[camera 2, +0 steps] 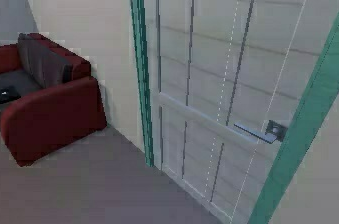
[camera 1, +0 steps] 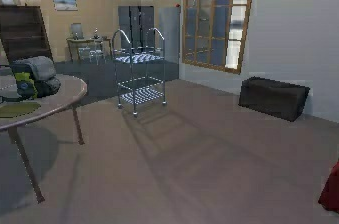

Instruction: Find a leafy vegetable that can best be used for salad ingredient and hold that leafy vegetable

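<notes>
- This is a home: one open living and dining room.
- A wire cart [camera 1: 139, 75] stands mid-floor. A round dining table [camera 1: 52, 97] sits left of it and nearer.
- Behind the cart are a bookshelf [camera 1: 19, 32] and a desk [camera 1: 85, 42].
- Right of the cart, a dark chest [camera 1: 273, 97] lies below a paned window [camera 1: 215, 30].
- A red sofa [camera 2: 47, 115] stands far right of the cart, with a panelled door [camera 2: 207, 110].

The robot faces open floor [camera 1: 197, 170], arm side toward a door [camera 2: 209, 100].
</notes>
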Robot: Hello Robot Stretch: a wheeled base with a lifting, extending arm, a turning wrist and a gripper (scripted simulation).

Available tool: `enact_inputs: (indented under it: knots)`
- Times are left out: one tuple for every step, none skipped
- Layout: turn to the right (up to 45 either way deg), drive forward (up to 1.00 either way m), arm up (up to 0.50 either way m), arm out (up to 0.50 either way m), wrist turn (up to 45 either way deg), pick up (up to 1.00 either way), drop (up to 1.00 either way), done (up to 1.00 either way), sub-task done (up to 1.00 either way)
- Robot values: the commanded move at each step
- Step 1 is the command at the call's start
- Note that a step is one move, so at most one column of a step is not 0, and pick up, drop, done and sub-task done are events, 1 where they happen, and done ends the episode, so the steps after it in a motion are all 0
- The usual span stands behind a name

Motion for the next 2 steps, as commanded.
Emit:
enact_inputs:
  knots:
    - [9.0, 0.00, 0.00, 0.00, 0.0, 0.00, 0.00, 0.00, 0.00]
    - [0.0, 1.00, 0.00, 0.00, 0.0, 0.00, 0.00, 0.00, 0.00]
